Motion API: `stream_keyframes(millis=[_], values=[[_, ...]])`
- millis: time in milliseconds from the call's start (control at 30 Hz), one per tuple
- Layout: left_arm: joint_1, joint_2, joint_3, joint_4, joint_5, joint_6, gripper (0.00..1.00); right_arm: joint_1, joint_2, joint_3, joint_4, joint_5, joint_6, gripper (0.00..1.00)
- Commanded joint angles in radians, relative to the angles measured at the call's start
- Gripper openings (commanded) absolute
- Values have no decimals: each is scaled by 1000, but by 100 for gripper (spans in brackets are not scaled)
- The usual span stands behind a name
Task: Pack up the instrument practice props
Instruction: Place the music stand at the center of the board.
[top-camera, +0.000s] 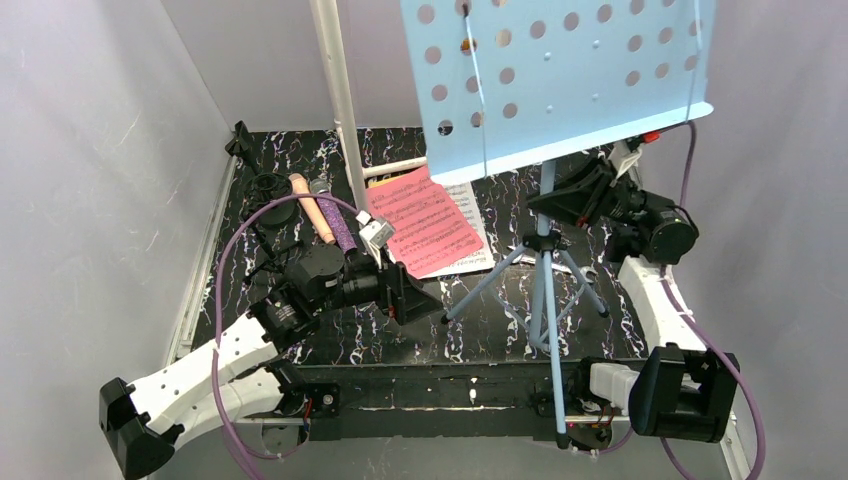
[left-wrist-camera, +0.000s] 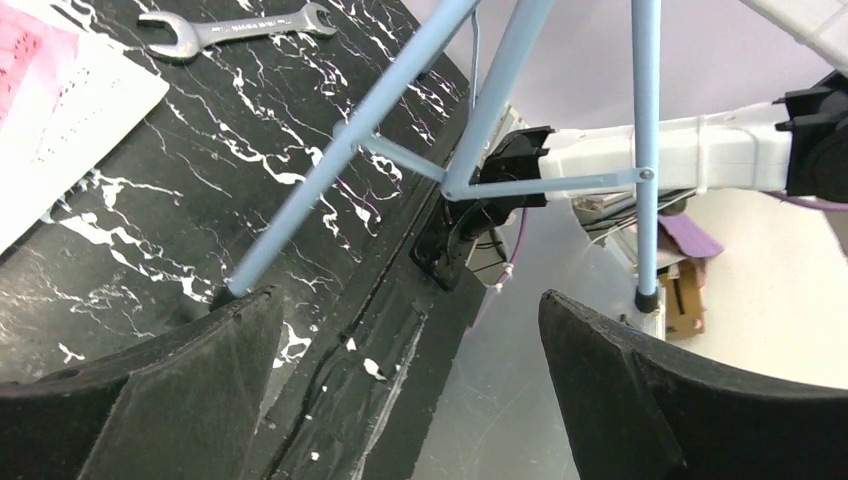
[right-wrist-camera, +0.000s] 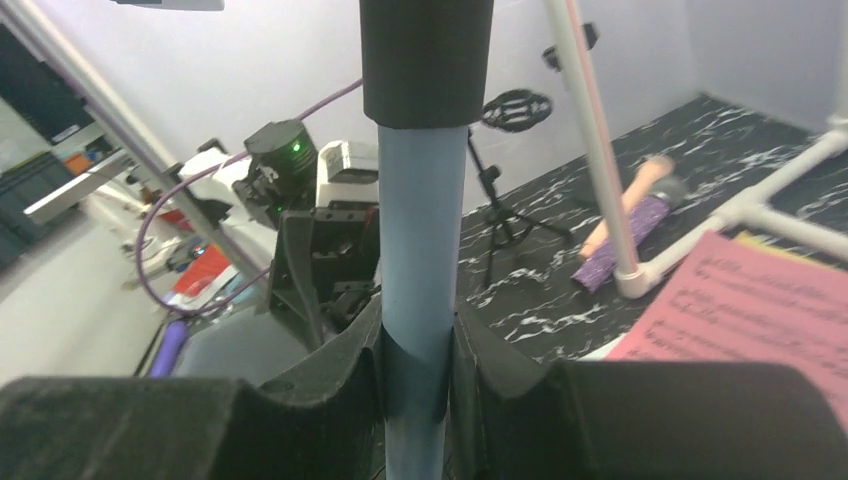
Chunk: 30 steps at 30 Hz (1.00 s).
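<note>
The light-blue perforated music rack (top-camera: 560, 80) is held up in the air over the right middle of the table. My right gripper (top-camera: 568, 200) is shut on its pole (right-wrist-camera: 420, 250) just below the black collar. My left gripper (top-camera: 425, 300) is open and empty, low by the left tripod leg (left-wrist-camera: 350, 150), which passes just beyond its left fingertip. The peach microphone (top-camera: 312, 208) and the purple glitter microphone (top-camera: 342, 228) lie side by side at the back left. The black mic tripod (top-camera: 265, 205) stands left of them. The pink sheet-music page (top-camera: 425, 220) lies on white pages mid-table.
A white plastic pipe (top-camera: 340, 90) rises upright between the microphones and the pages. A silver wrench (left-wrist-camera: 240, 28) lies on the black marbled table (top-camera: 330, 340). One tripod foot (left-wrist-camera: 648, 298) hangs in the air past the table's front edge. Grey walls close in left and right.
</note>
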Motion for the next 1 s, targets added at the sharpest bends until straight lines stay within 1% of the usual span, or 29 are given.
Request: stream_keyframes(millis=[0,67,167,267,467,633,800,967], values=[[-64,-23,18,49,-57,147,98,87,-83,-16,329,187,-45,1],[-93,-32,-1,96,-57,203,98,135,-79,-26,329,178,-73,1],[-113,-29,-35,196,-35,235,98,170,-64,-6,329,170,-91,1],[-149,18,-54,304,-26,256,98,188,-52,13,331,182,-99,1],[-190,176,-21,438,-54,349,98,192,-58,14,330,208,-85,1],[-199,325,-5,610,-78,385,98,192,-68,3,330,230,-65,1],[-217,483,54,750,-74,374,98,192,-78,-12,330,235,-54,1],[-244,618,141,797,-61,353,98,192,-87,-31,330,242,-44,1]])
